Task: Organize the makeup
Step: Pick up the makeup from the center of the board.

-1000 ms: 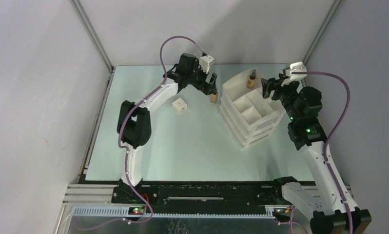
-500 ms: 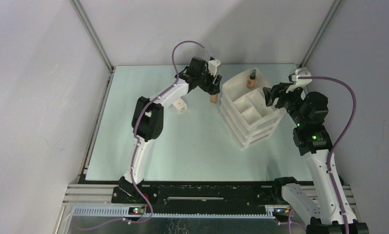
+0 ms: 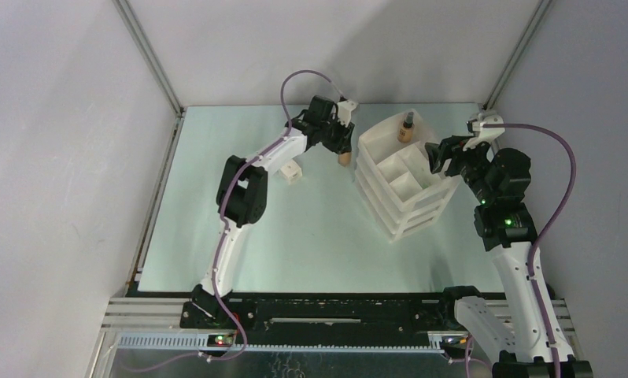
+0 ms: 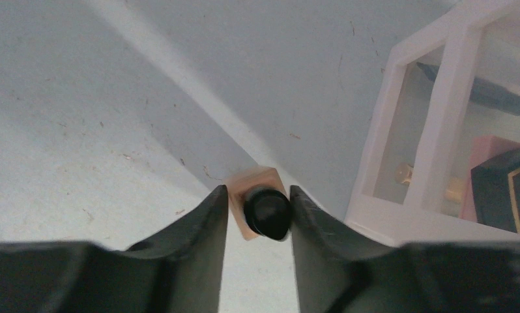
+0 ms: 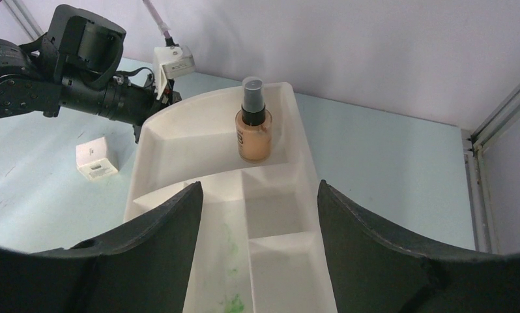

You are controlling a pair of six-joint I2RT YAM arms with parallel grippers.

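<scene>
left wrist only: left gripper (image 4: 257,195) closing around bottle (image 4: 267,212), upright on table (image 4: 81,130); organizer (image 4: 401,195) at its 3 o'clock, black compact (image 4: 505,189) inside | right wrist only: second bottle (image 5: 253,134) in organizer's 12 o'clock compartment, white box (image 5: 96,160) at 9 | left arm stretched far; right gripper (image 5: 257,192) fingers apart, empty, above organizer | print on second bottle and box unreadable

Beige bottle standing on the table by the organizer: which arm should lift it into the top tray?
Left. The left gripper has its fingers closing on both sides of the beige bottle at its black cap. The right gripper hangs open over the organizer, on the far side from that bottle.
</scene>
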